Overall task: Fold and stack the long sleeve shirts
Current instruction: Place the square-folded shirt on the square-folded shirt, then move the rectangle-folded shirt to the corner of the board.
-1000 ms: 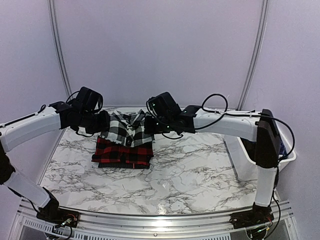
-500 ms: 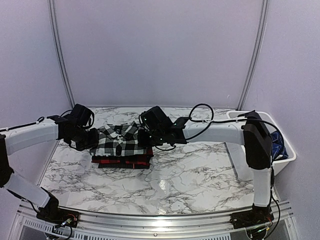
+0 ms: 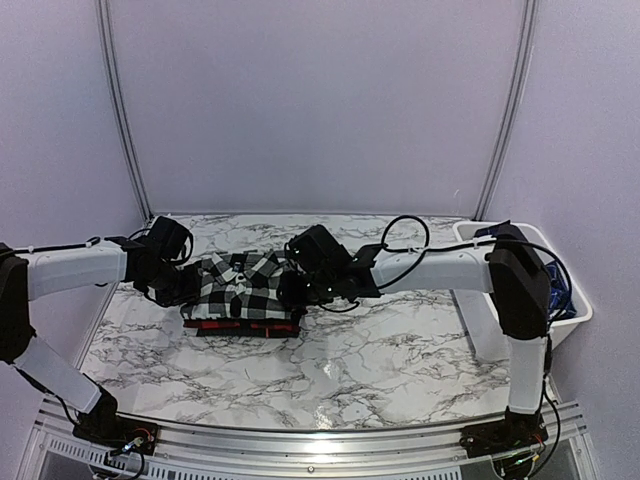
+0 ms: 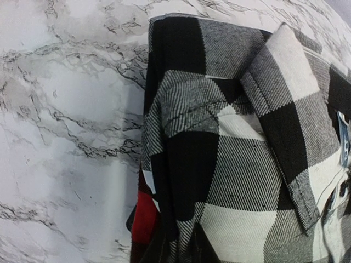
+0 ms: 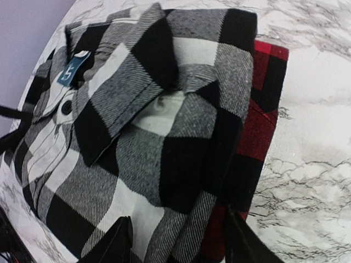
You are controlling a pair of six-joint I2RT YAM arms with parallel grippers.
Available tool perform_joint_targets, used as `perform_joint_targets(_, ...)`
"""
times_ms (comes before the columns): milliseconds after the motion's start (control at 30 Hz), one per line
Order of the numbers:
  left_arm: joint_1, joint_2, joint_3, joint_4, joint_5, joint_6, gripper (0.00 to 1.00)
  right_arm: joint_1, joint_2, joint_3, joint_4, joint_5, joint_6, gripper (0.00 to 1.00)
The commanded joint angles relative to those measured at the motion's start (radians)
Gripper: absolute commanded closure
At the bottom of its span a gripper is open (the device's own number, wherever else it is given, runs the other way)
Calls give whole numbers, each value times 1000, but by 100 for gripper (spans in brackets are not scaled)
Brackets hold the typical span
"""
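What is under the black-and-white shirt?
A folded red-and-black shirt, showing only as a strip at the stack's edges. The black-and-white shirt covers the rest of it.

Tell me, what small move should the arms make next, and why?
Probably ease both tools straight up and clear, opened wide. The black-and-white shirt already lies folded on the red-and-black shirt; the right tool stands open around its edge, while the left tool sits at the other side, its grip hidden.
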Motion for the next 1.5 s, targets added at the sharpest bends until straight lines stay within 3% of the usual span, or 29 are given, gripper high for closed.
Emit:
perform_joint_targets(0, 11, -44, 15, -1, -36, 15, 72, 2, -82, 3, -44, 41, -32, 43)
perform_joint_targets(67, 14, -74, 20, -15, -47, 15, 56, -2, -97, -1, -53, 46, -43, 35)
perform_joint_targets(233, 15, -175, 8, -46, -54, 0, 29, -9, -155, -22, -69, 81, -79, 16)
perform_joint_targets(333, 15, -244, -20, -61, -12, -26, 21, -13, -203, -51, -65, 109, -104, 8)
perform_joint_targets(500, -33, -377, -135, -75, 45, -90, 14, -20, -258, -95, -69, 145, -140, 3)
perform_joint_targets(767, -346, -551, -293, -129, -126, -340, 11, -43, -328, -175, -60, 177, -157, 1)
perform_joint_targets(967, -445, -423, -328, -78, -210, -365, 10, -71, -381, -234, -53, 187, -152, 1)
perform_joint_targets(1267, -432, -145, -306, 194, -189, -222, 9, -90, -465, -322, -64, 204, -129, 1)
perform_joint_targets(1467, -373, -28, -290, 273, -165, -138, 9, -102, -516, -366, -73, 211, -123, 2)
